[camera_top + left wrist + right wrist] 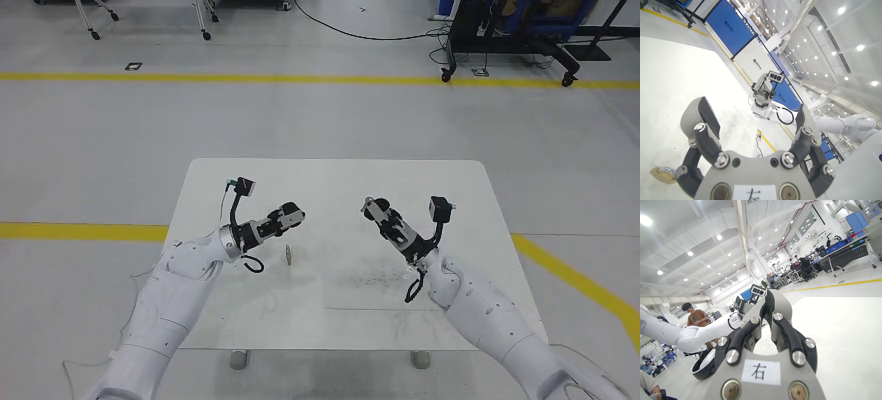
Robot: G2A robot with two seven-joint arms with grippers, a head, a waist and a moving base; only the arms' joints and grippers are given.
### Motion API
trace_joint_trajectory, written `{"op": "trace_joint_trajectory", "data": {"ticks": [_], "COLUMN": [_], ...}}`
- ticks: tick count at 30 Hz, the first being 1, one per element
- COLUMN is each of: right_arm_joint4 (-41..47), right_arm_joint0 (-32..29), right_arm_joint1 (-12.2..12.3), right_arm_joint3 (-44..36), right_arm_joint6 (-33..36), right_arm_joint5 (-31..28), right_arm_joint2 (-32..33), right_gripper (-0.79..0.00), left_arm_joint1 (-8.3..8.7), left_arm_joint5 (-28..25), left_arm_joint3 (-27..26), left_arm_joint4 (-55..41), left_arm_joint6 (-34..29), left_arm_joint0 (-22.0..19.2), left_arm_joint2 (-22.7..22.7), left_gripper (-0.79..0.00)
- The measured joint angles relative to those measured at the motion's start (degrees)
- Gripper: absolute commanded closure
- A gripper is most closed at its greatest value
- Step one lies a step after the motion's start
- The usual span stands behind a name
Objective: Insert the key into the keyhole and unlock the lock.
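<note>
A small brass padlock (288,254) with a silver shackle lies on the white table (330,180), left of the middle. In the left wrist view the padlock (662,174) sits just beside and behind the gripper's base. My left gripper (295,213) hovers above the table a little beyond the padlock, open, with nothing between its ribbed pads (709,115). My right gripper (372,208) is held above the table's middle, facing the left one across a gap. Its fingers (770,306) are pressed together, and I can see no key between them. The right gripper (762,89) looks shut from the left wrist too.
Faint dark scuffs (375,275) mark the table under the right arm. The table's far edge (340,160) and right edge (505,250) border open grey floor with yellow lines (300,78). Wheeled stands (510,45) are far behind.
</note>
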Motion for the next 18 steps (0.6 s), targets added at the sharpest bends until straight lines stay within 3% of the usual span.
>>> {"op": "trace_joint_trajectory", "data": {"ticks": [2, 3, 4, 6, 8, 12, 15, 18], "right_arm_joint4": [1.04, 2.26, 3.94, 8.63, 12.4, 18.12, 19.8, 21.3], "right_arm_joint0": [-0.6, -0.99, -1.26, -1.48, -1.15, -0.08, 0.31, 0.41], "right_arm_joint1": [-0.17, -0.34, -0.55, -1.15, -1.72, -2.94, -3.58, -4.1], "right_arm_joint3": [-0.41, -0.65, -0.95, -1.26, -1.0, 0.01, 0.41, 0.16], "right_arm_joint6": [0.92, 2.23, 3.82, 7.99, 11.65, 17.02, 18.89, 20.86], "right_arm_joint5": [0.79, 1.67, 2.42, 2.97, 3.07, 2.16, 0.98, -0.02], "right_arm_joint2": [-0.26, -0.6, -1.0, -2.18, -3.29, -4.57, -4.73, -4.91], "right_gripper": [0.0, 0.0, 0.0, 0.0, 0.0, 0.0, 0.0, 0.0], "left_arm_joint1": [-0.04, -0.09, -0.13, -0.19, -0.21, -0.15, -0.18, -0.19], "left_arm_joint5": [-0.1, -0.39, -0.75, -1.46, -1.58, -1.24, -0.97, -1.0], "left_arm_joint3": [-0.36, -0.45, -0.51, -0.51, -0.53, -1.1, -1.81, -2.29], "left_arm_joint4": [-0.87, -1.36, -1.77, -1.73, -0.88, 2.77, 4.07, 4.43], "left_arm_joint6": [-0.38, -0.71, -1.06, -1.79, -2.36, -2.17, -1.86, -1.95], "left_arm_joint0": [0.03, -0.03, -0.09, -0.21, -0.29, -0.51, -0.37, -0.26], "left_arm_joint2": [0.44, 0.72, 1.02, 1.75, 2.44, 3.47, 4.27, 4.98], "left_gripper": [-0.785, -0.745, -0.354, -0.228, -0.191, -0.209, -0.139, -0.117]}}
